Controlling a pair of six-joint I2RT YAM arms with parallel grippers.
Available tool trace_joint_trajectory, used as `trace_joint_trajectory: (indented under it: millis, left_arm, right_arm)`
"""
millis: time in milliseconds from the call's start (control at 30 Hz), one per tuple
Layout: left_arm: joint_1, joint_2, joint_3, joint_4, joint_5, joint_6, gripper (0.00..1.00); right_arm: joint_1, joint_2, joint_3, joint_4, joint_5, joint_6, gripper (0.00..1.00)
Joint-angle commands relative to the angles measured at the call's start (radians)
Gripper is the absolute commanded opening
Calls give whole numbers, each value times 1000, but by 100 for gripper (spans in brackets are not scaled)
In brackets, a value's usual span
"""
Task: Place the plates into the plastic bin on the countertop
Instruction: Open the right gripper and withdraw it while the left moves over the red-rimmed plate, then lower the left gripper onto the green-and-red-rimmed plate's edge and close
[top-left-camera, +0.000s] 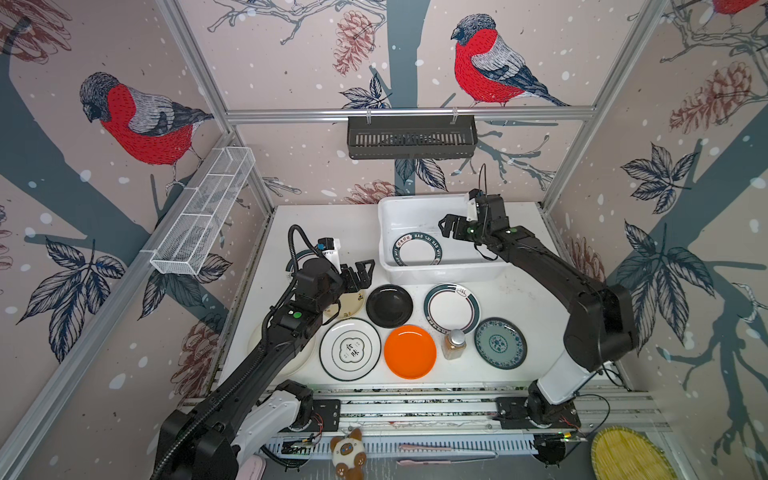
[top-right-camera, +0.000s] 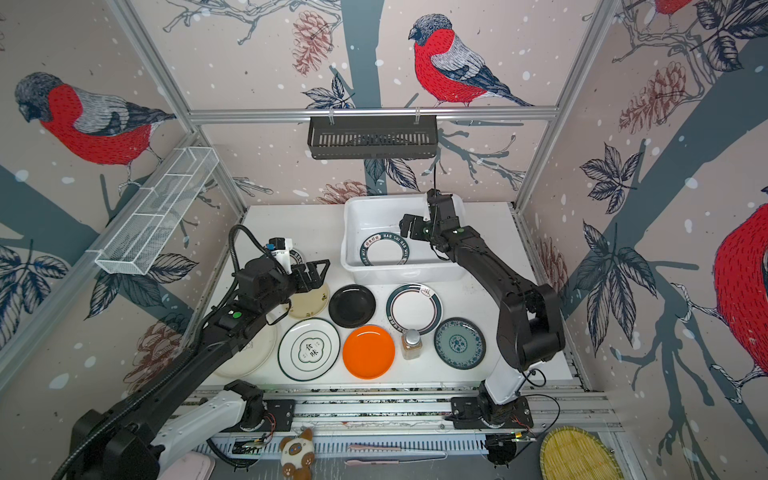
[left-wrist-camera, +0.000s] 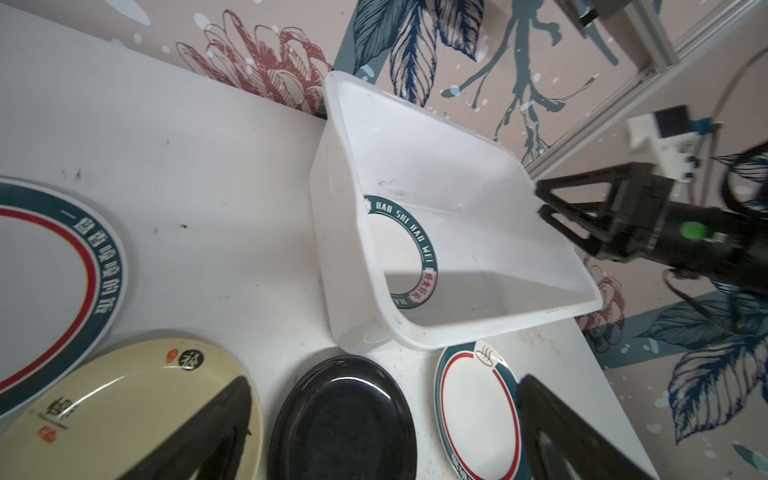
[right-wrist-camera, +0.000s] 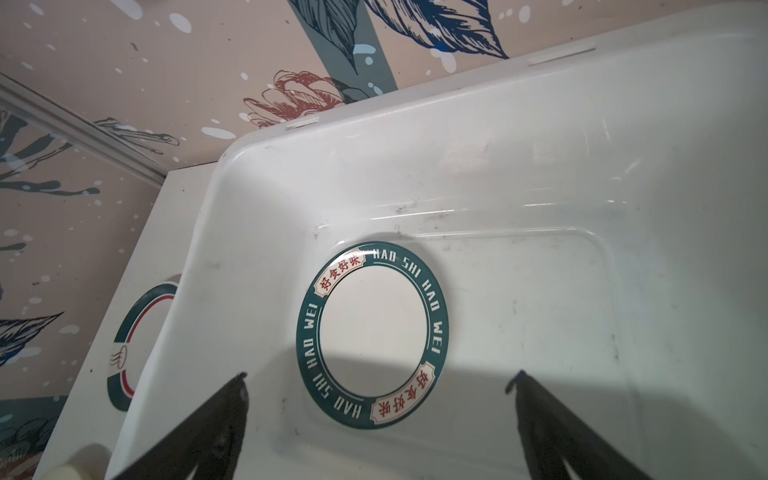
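Note:
The white plastic bin (top-left-camera: 440, 272) (top-right-camera: 399, 272) stands at the back of the countertop (top-left-camera: 324, 224). One white plate with a teal rim (top-left-camera: 417, 249) (right-wrist-camera: 372, 332) lies flat in it. My right gripper (top-left-camera: 444, 226) (right-wrist-camera: 378, 378) hangs open high over the bin, holding nothing. My left gripper (top-left-camera: 363, 270) (left-wrist-camera: 384, 380) is open over the cream plate (top-left-camera: 351, 305) and the black plate (top-left-camera: 389, 305). In front lie the emblem plate (top-left-camera: 350, 349), orange plate (top-left-camera: 409, 351), teal-rimmed plate (top-left-camera: 451, 307) and blue-green plate (top-left-camera: 500, 343). The left arm partly hides another teal-rimmed plate (left-wrist-camera: 54, 282).
A small amber bottle (top-left-camera: 454, 343) stands between the orange and blue-green plates. A black slotted rack (top-left-camera: 411, 137) hangs on the back wall and a white wire basket (top-left-camera: 203, 212) on the left wall. Aluminium rails (top-left-camera: 415, 405) border the front edge.

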Motion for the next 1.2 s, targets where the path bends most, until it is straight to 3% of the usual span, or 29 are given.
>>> trace_joint_trajectory:
  millis: [0,100,200,367,500,567,767,1167]
  left_arm:
    - [20,52,41,-89,-126,9,98]
    - [82,118,65,-125,-94,-22,98]
    - [152,176,80,-150,-30,-53,98]
    - [205,215,91,-180,-160,-34,98]
    - [360,266,62,-105,47,-21,98]
    - [411,284,91,-135,71,-31,97]
    - [442,295,126,-233,-173,8,95]
    - [531,332,-1,-126,-235,25,93]
  right_arm:
    - [1,-95,-86,69,-73,-39,100]
    - [3,-197,-181,120,-142,-36,100]
    - [5,-277,-255,159,-288,-43,100]
    - [8,-359,-324,148,-413,-45,100]
    - [4,-402,-374,156,-412,-53,100]
    - [2,-407,-384,152,-427,-61,100]
    - [-25,-401,-385,122,-473,-78,100]
    - [-36,-512,-525,265,-524,30,99]
